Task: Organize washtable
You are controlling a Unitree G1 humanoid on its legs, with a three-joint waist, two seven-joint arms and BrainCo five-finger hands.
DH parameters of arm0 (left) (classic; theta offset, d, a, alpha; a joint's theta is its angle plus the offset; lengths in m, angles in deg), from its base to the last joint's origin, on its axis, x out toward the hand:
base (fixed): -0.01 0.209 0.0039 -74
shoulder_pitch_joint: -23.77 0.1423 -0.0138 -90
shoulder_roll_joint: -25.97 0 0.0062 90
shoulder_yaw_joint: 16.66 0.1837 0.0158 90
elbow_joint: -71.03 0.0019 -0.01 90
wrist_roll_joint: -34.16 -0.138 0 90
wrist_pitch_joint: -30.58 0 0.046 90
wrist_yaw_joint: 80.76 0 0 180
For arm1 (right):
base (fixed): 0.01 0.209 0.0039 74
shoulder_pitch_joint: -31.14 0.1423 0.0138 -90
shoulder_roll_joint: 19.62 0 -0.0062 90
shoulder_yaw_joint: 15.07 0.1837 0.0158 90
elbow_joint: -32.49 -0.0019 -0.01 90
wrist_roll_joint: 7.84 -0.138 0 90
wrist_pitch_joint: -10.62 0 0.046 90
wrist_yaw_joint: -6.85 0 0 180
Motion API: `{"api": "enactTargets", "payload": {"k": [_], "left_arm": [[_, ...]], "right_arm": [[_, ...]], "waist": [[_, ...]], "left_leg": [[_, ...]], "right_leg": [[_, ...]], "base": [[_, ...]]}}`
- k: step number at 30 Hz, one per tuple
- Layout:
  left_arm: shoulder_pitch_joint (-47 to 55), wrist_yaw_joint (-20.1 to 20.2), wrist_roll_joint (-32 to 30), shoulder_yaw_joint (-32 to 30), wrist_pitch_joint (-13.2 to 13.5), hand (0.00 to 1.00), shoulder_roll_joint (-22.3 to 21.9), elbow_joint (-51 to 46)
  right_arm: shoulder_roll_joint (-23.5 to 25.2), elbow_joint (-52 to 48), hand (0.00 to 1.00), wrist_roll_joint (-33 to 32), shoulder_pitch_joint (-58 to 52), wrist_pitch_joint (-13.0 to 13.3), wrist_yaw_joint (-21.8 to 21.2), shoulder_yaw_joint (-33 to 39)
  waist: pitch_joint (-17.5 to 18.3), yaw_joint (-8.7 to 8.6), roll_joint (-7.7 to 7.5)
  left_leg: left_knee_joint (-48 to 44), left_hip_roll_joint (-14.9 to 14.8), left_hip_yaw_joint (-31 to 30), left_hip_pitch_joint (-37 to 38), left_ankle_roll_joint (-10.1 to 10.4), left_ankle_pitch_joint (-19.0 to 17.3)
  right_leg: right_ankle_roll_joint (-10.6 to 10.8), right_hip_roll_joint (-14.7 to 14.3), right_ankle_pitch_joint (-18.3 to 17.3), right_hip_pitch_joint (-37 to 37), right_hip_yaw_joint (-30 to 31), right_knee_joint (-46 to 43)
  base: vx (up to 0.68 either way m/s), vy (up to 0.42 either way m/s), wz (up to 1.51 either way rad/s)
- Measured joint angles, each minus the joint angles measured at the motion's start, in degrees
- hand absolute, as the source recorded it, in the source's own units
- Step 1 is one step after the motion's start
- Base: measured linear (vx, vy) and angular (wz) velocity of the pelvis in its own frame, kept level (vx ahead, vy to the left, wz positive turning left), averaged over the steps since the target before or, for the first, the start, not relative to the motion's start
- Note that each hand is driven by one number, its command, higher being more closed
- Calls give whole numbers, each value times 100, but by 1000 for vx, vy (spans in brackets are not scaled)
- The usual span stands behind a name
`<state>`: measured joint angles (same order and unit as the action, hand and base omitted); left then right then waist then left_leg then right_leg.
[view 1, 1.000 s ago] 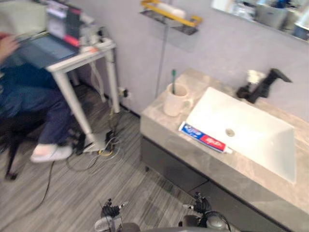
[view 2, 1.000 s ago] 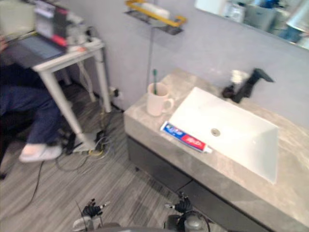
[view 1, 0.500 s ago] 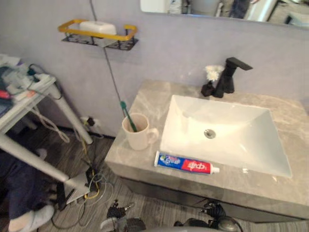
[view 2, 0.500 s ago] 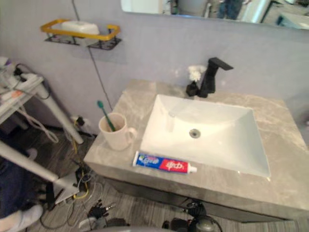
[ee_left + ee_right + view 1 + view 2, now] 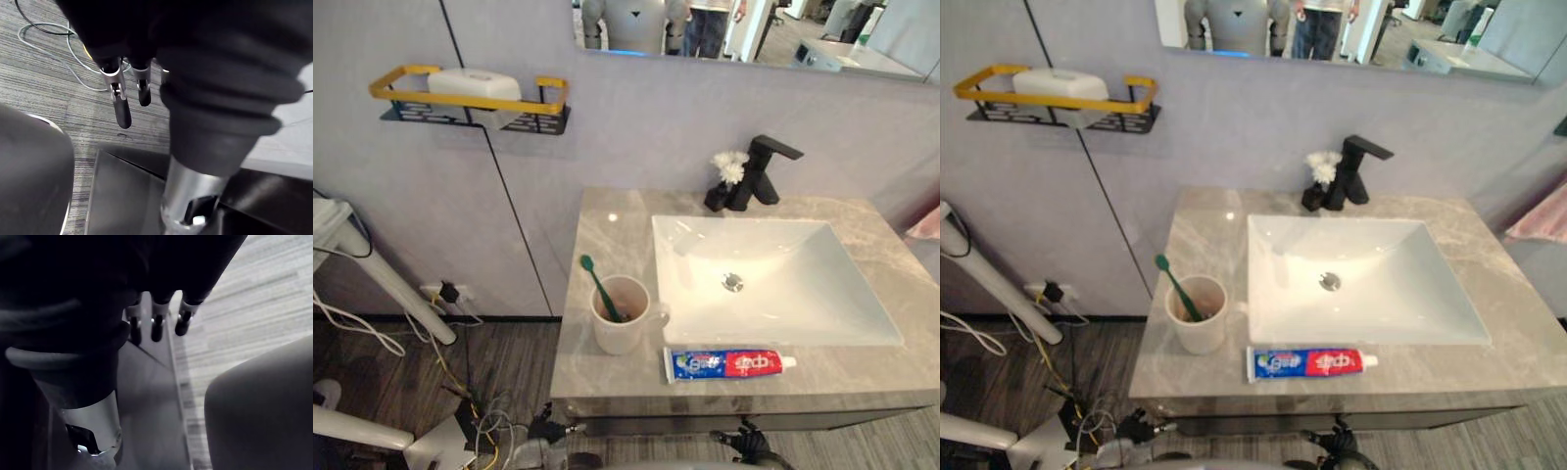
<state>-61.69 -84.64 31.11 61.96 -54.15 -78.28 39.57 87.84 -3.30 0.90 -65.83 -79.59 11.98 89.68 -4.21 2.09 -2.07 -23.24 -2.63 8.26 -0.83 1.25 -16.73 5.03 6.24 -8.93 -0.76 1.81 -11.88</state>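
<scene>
A grey marble washtable [image 5: 607, 220] holds a white basin [image 5: 764, 284]. Left of the basin stands a cream mug [image 5: 619, 318] with a green toothbrush [image 5: 599, 284] leaning in it. In front of the basin, a blue and red toothpaste tube [image 5: 729, 363] lies flat along the counter's near edge, cap to the right. My left hand [image 5: 122, 110] hangs low over the wood floor beside the cabinet, fingers relaxed and holding nothing. My right hand [image 5: 156, 328] hangs the same way, open and holding nothing.
A black faucet [image 5: 762, 171] with a white flower-like item [image 5: 729, 164] stands behind the basin. A yellow-railed wall shelf [image 5: 470, 98] carries a white soap bar [image 5: 475, 82]. White desk legs [image 5: 372, 284] and loose cables lie on the floor to the left. A pink towel [image 5: 1540, 217] hangs at the right.
The camera has swung round from the desk and seated person to face the washtable squarely. The mug, toothbrush and toothpaste keep their places on the counter.
</scene>
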Motion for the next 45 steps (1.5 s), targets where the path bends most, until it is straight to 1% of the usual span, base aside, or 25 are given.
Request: {"api": "enactTargets", "payload": {"k": [1, 3, 4, 6, 8, 10, 12, 13, 19, 23, 26, 28, 30, 32, 33, 35, 37, 38, 41, 42, 43, 45], "left_arm": [[17, 0, -2, 9, -1, 0, -8, 12], [37, -1, -3, 10, 1, 0, -30, 17], [47, -1, -2, 10, 1, 0, -54, 18], [71, 0, -14, 19, 1, 0, -86, 35], [94, 0, -30, 49, 1, 0, -115, 53], [107, 0, -40, 53, 3, 0, -168, 52], [106, 0, -40, 53, 3, 0, -172, 53], [96, -1, -44, 54, -5, 0, -128, 44], [96, -1, -43, 51, -5, 0, -128, 44], [89, -9, -34, 48, -7, 0, -126, 54], [67, -30, 13, 47, -46, 0, -125, 81], [0, -71, 21, 43, -53, 0, -90, 199], [-47, -143, 33, 43, -91, 0, -88, 270], [-37, -151, 84, 41, -120, 0, -74, 278], [-15, -152, 102, 31, -119, 0, -65, 276], [11, -154, 133, -50, -119, 0, -63, 275], [24, -141, 142, -192, -95, 0, -61, 263], [28, -141, 145, -253, -89, 0, -62, 259], [76, -141, 156, -507, -76, 0, -60, 225], [110, -141, 218, -611, -72, 0, -58, 201], [131, -141, 242, -687, -71, 0, -59, 182], [231, -141, 252, -909, -66, 0, -47, 122]], "right_arm": [[-25, 40, 0, -3, -2, 21, -36, 0], [-44, 64, 0, -15, -5, 49, -45, -2], [-55, 68, 0, -17, -11, 106, -50, -2], [-64, 68, 0, -21, -35, 158, -59, -2], [-76, 68, 0, -27, -46, 186, -93, 0], [-86, 72, 0, -31, -49, 211, -151, 13], [-86, 74, 0, -32, -48, 214, -153, 26], [-78, 237, 0, -257, -7, 131, -136, 109], [-79, 237, 0, -301, -7, 141, -136, 115], [-99, 261, 0, -623, -26, 235, -144, 138], [-93, 313, 0, -882, -28, 248, -139, 366], [-105, 342, 0, -1167, -37, 258, -87, 677], [-154, 338, 0, -1453, -73, 262, 9, 947], [-234, 330, 0, -1626, -139, 269, 37, 1275], [-310, 329, 0, -1725, -164, 276, 90, 1493], [-442, 304, 0, -1754, -197, 311, 124, 1852], [-609, 257, 0, -1780, -266, 371, 173, 2271], [-644, 227, 0, -1785, -289, 373, 207, 2355], [-674, -144, 0, -1846, -459, 385, 240, 2660], [-681, -267, 0, -1854, -525, 382, 241, 2797], [-684, -357, 0, -1887, -557, 381, 244, 2852], [-698, -887, 0, -1897, -665, 364, 256, 3032]], "waist": [[11, 6, 20], [22, 7, 47], [43, 8, 76], [87, 1, 117], [104, -14, 120], [138, -16, 175], [138, -10, 175], [92, 26, 175], [88, 26, 181], [89, 22, 181], [108, 24, 152], [76, 4, 207], [29, -3, 242], [20, -55, 233], [12, -115, 219], [14, -128, 228], [6, -127, 194], [4, -125, 188], [4, -133, 156], [-18, -136, 119], [-21, -136, 128], [-12, -152, 165]], "left_leg": [[172, 0, 4, 107, -45, 29], [325, -10, 0, 184, -77, 53], [365, -24, 0, 206, -83, 64], [481, -25, 17, 271, -77, 114], [539, -31, 18, 275, -55, 141], [630, -34, 43, 275, -54, 176], [670, -35, 53, 294, -53, 183], [1028, 16, 181, 672, -44, 215], [1048, -11, 186, 672, -41, 217], [1151, -35, 208, 692, -14, 264], [1357, -43, 266, 772, 16, 371], [1488, -55, 286, 806, 50, 432], [1547, -62, 295, 872, 62, 451], [1548, -59, 287, 882, 63, 451], [1548, -50, 286, 888, 63, 451], [1549, -51, 321, 902, 66, 455], [1560, -55, 417, 930, 44, 468], [1569, -55, 445, 938, 36, 475], [1639, -52, 532, 969, 30, 488], [1656, -55, 556, 967, 31, 487], [1667, -59, 577, 968, 31, 487], [1700, -62, 603, 982, 35, 486]], "right_leg": [[3, -12, 18, 5, -2, 17], [6, -28, 20, 5, -8, 16], [32, -44, 35, 9, -9, 17], [38, -50, 40, 10, 13, 25], [32, -64, 82, 9, 20, 91], [43, -79, 159, 6, 50, 216], [45, -89, 191, -7, 63, 257], [28, -114, 153, -195, 165, 357], [29, -114, 153, -195, 163, 382], [30, -113, 157, -197, 126, 450], [15, -125, 252, -246, 113, 618], [17, -143, 404, -322, 92, 872], [28, -153, 475, -416, 57, 1004], [25, -153, 480, -427, 35, 1010], [25, -156, 510, -433, 32, 1018], [16, -174, 647, -469, 19, 1139], [-2, -154, 737, -508, 16, 1256], [2, -153, 757, -508, 16, 1274], [11, -148, 790, -502, 40, 1311], [11, -149, 790, -500, 45, 1310], [11, -151, 790, -500, 49, 1310], [10, -155, 787, -491, 56, 1313]], "base": [[-34, -3, -1], [-62, -31, -2], [-71, -44, -5], [-55, -40, -9], [-34, -25, -6], [-1, 0, -7], [7, 2, -2], [0, 0, 0], [0, 0, 0], [0, 0, 0], [38, -12, -2], [30, -8, -7], [15, -5, -3], [0, 0, 0], [-34, -4, -7], [-52, 1, -15], [-81, -11, -22], [-95, -16, -22], [-86, -21, -14], [-80, -25, -9], [-72, -30, -8], [-36, -26, -6]]}}
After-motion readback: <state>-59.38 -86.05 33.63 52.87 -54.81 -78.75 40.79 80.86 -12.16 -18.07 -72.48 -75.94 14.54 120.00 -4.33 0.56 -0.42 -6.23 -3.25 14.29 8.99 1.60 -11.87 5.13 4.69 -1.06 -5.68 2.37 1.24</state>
